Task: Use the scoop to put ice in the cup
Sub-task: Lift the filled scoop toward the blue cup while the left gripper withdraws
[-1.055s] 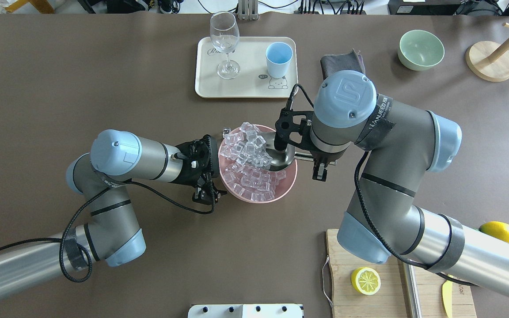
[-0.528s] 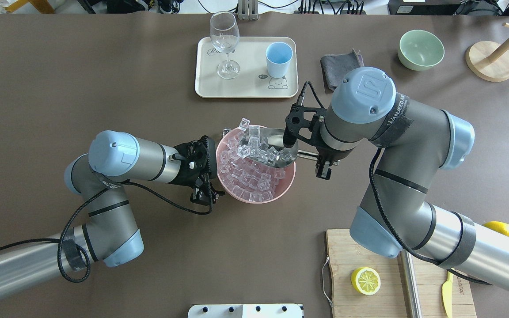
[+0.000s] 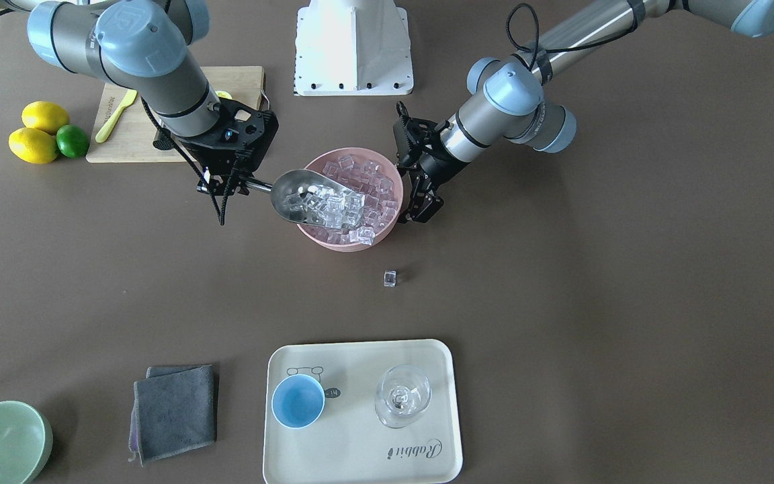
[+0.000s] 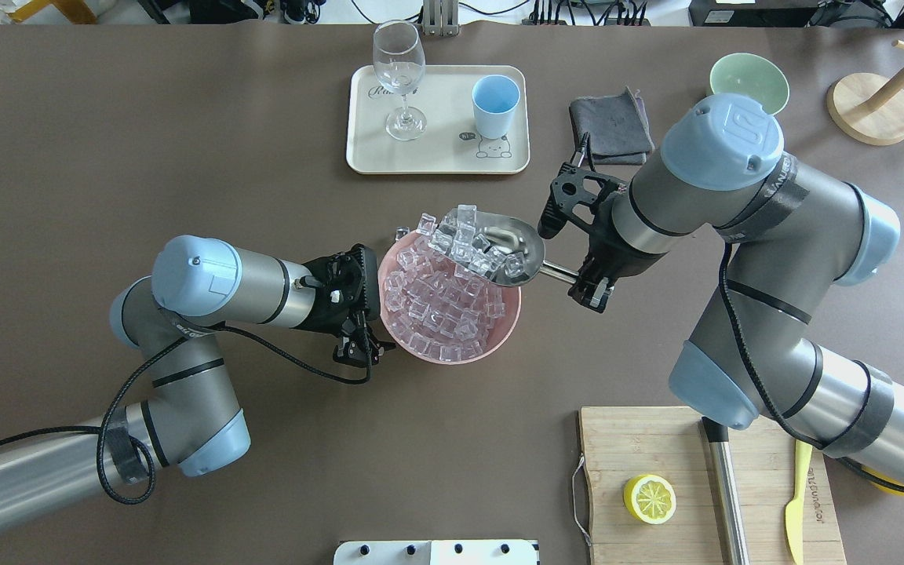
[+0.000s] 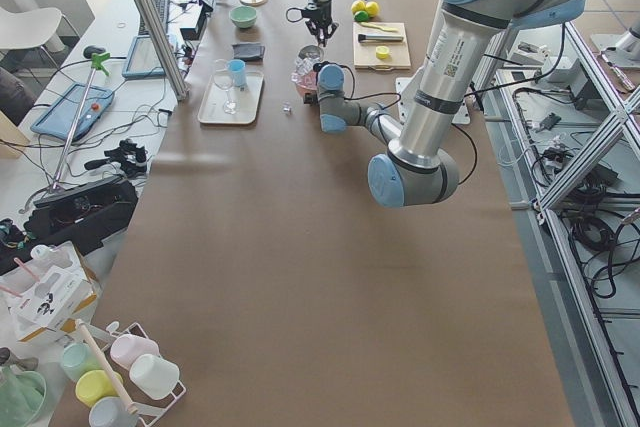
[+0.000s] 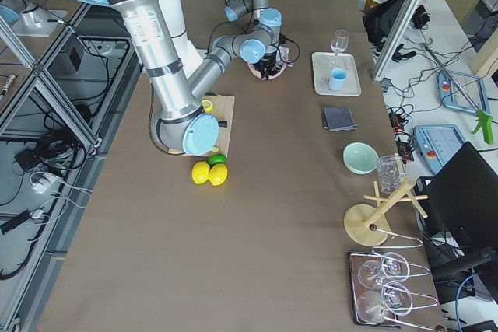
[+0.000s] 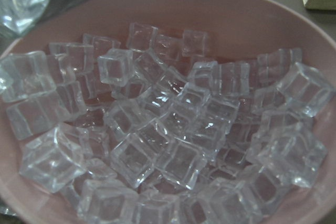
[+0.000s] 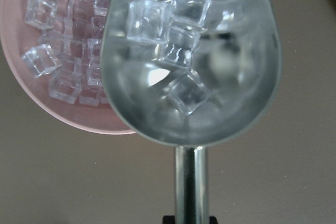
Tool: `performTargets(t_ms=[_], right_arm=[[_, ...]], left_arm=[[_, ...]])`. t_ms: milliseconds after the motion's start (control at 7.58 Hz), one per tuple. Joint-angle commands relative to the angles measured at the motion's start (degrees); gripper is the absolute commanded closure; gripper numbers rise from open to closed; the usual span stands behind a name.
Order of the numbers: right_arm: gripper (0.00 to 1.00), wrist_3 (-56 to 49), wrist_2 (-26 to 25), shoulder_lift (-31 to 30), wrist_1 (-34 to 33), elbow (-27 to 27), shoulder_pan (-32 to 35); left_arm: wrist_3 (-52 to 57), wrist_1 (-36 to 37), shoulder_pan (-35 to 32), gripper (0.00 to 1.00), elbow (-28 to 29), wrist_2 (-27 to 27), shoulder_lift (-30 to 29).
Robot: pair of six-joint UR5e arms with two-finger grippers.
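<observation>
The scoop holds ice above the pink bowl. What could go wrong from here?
The ice is heaped at the open tip of the scoop, so cubes may slide off on the way; one loose cube already lies on the table. The cup looks no wider than the scoop, so pouring may spill onto the tray.

The scoop (image 4: 516,259), of shiny silver metal, hangs nearly level over the rim of the pink bowl (image 4: 505,323), heaped with clear ice (image 4: 464,235). More ice fills the bowl. A single cube (image 3: 390,278) lies on the table (image 3: 562,282). The light-blue cup (image 4: 495,104) stands upright and empty on the cream tray (image 4: 436,157), well apart.
</observation>
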Motion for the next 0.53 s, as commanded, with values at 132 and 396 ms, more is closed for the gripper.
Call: performTargets(t_ms=[132, 396], right_arm=[[1.0, 6.9, 4.4, -1.7, 3.7, 0.0, 3.2], [1.0, 9.4, 5.7, -1.4, 2.2, -1.2, 6.3]], left_arm=[[0.1, -1.6, -0.1, 0.02, -0.2, -0.1, 1.5], [0.4, -3.1, -0.2, 0.02, -0.4, -0.3, 3.2]])
